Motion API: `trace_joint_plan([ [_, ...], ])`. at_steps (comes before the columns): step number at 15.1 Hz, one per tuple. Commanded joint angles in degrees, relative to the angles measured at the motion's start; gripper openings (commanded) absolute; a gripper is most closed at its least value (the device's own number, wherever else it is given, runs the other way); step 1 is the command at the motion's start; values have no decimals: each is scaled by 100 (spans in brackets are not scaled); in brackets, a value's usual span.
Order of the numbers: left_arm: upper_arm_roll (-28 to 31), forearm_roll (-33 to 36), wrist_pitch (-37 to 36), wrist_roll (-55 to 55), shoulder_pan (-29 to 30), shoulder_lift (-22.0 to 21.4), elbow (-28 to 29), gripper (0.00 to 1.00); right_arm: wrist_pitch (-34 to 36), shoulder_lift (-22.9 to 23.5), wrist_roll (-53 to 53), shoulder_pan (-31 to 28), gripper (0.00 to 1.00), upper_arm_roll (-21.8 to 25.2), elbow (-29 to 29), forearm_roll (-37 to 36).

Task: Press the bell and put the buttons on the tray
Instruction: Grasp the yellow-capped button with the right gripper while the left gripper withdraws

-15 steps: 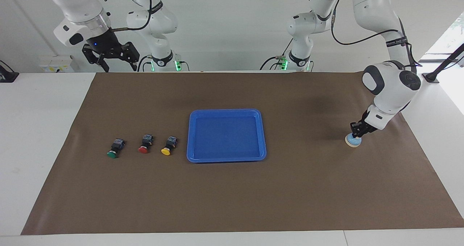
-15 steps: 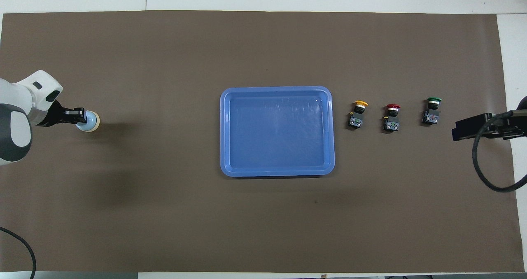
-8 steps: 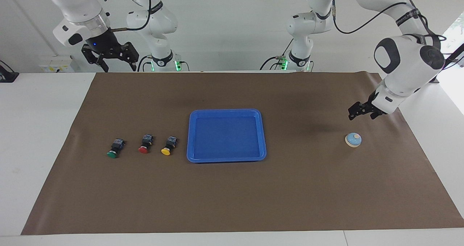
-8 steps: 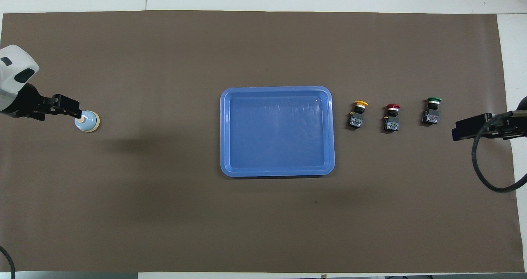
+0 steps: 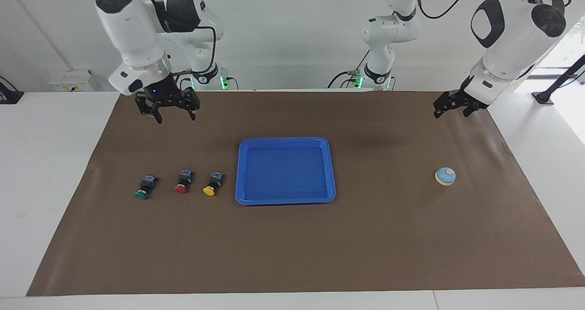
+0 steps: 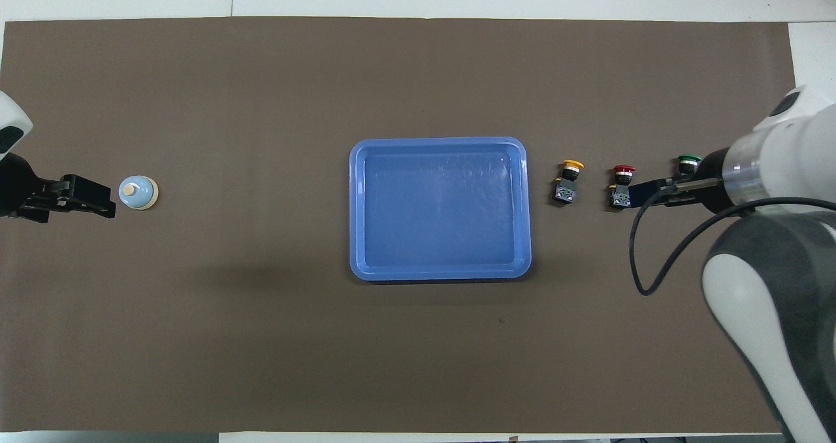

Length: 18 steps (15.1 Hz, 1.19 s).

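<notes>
Three buttons, blocky black bodies with round caps: green button [image 5: 145, 186], red button [image 5: 183, 181], yellow button [image 5: 212, 183], in a row on the matte brown mat [image 5: 292, 246] toward my right arm's end. One glossy blue tray [image 5: 284, 200], rounded corners, raised rim, mid-table beside yellow. One bell [image 5: 445, 176], pale-blue dome, cream knob, toward my left arm's end. My right gripper [image 5: 174, 115] hangs over the mat, fingers apart. My left gripper [image 5: 451, 109] is raised; fingers apart.

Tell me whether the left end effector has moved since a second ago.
Yes. The left end effector has risen off the small light-blue dome bell and drawn back toward the robots.
</notes>
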State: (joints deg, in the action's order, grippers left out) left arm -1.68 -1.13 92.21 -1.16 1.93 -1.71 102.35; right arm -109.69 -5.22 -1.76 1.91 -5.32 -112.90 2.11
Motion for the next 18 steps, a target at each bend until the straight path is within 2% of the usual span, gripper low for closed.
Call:
trace_joint_plan([
  [1, 80, 16, 8, 116, -123, -31, 57, 100, -858, 686, -88, 29, 100, -4, -145, -79],
  [3, 72, 7, -9, 116, -123, 4, 14, 100, -1491, 1205, -218, 133, 100, 4, -162, -106],
  [6, 72, -2, -80, 116, -132, 48, -136, 100, -2108, 1680, -929, 397, 100, 4, -268, -333],
  [9, 89, -2, -89, 124, -202, 30, -136, 100, -2627, 2173, -984, 380, 100, 4, -233, -475],
  [18, 115, -37, -203, 230, -325, 48, -259, 100, -2646, 2314, -1151, 389, 100, 4, -338, -484],
])
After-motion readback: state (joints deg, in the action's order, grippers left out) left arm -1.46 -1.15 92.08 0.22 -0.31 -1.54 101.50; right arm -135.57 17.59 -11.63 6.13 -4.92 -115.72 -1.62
